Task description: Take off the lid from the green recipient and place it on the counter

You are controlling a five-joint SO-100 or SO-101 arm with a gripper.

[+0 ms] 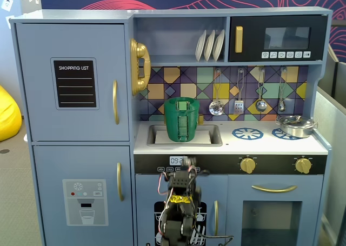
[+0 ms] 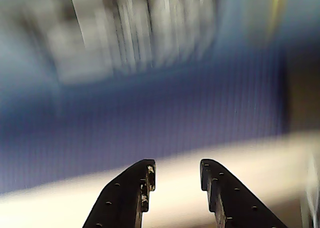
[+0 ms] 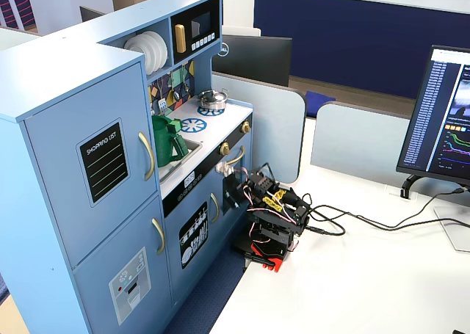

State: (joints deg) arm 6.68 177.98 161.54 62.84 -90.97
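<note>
The green recipient (image 1: pixel 182 121) stands upright in the recessed sink of the white counter (image 1: pixel 270 144); it also shows in the side fixed view (image 3: pixel 169 144). The green lid (image 1: pixel 182 100) sits on its top, tab toward the front. My gripper (image 1: pixel 184 167) hangs low in front of the kitchen's control panel, below counter level and apart from the recipient; in the side fixed view the gripper (image 3: pixel 233 193) points at the kitchen front. In the wrist view the gripper (image 2: pixel 177 169) is open and empty, and the background is blurred blue and white.
A silver pot (image 1: pixel 296 126) sits on the right burner. Utensils hang on the tiled back wall above the counter. The arm's base stands on a white desk (image 3: pixel 352 275) with cables, and a monitor (image 3: pixel 444 114) stands at the right.
</note>
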